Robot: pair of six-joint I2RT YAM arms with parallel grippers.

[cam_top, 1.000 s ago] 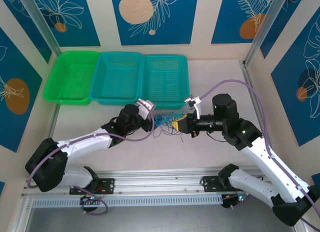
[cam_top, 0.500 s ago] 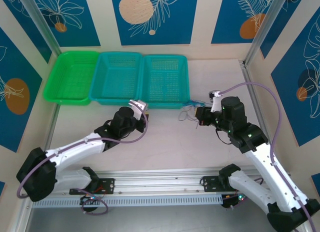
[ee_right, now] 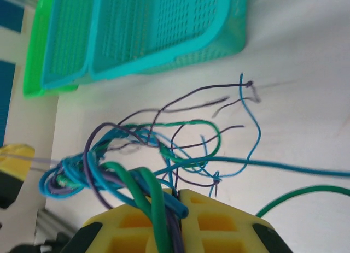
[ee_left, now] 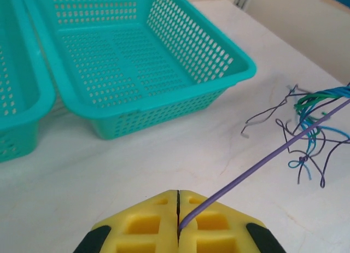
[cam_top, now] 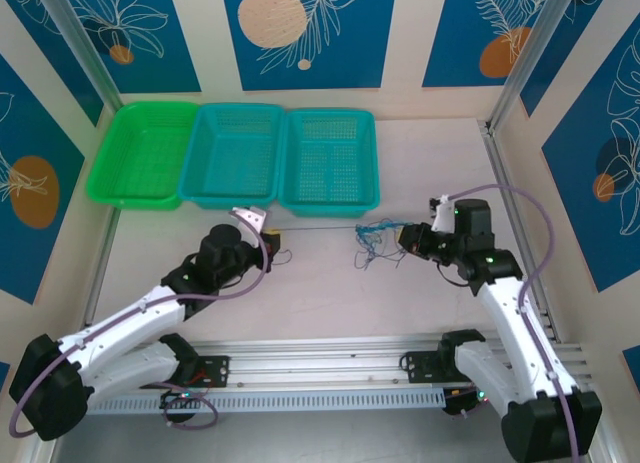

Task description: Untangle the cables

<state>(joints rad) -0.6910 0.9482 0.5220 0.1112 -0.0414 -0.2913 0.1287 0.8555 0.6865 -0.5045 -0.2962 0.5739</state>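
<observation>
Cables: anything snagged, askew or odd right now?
Nothing damaged, but one purple wire runs taut from the shut left tool to the tangled bundle clamped in the right tool, so it looks snagged in the knot.

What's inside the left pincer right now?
The left pincer is shut on one purple cable, taut to the tangle in the right pincer. The cable's loose end hangs out beyond the pads.

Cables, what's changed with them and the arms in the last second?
The left jaws shut on one purple wire and drew back left, stretching it taut from the tangle. The right jaws, shut on the tangle, carried it right. The three baskets stayed put.
</observation>
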